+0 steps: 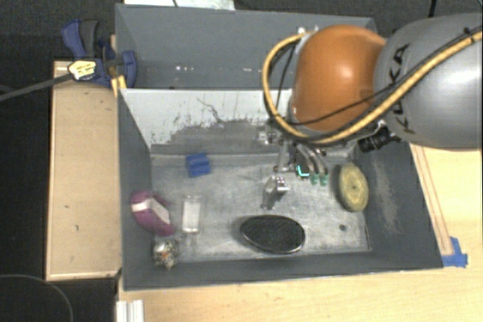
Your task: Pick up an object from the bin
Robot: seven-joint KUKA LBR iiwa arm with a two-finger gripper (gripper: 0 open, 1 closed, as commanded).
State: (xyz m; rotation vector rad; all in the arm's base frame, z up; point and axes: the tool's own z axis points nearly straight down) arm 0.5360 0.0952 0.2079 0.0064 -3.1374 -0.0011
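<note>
Scratched grey metal is lining the bin (pixel 226 132) you are looking down into. Your end effector (pixel 275 191) is hanging over the middle of the floor, just behind a black oval pad (pixel 272 233) lying near the front wall. You cannot tell whether it is open or closed. A yellowish disc (pixel 352 187) is lying nearby toward the view's right, and a blue block (pixel 198 164) is sitting well apart on the other side.
</note>
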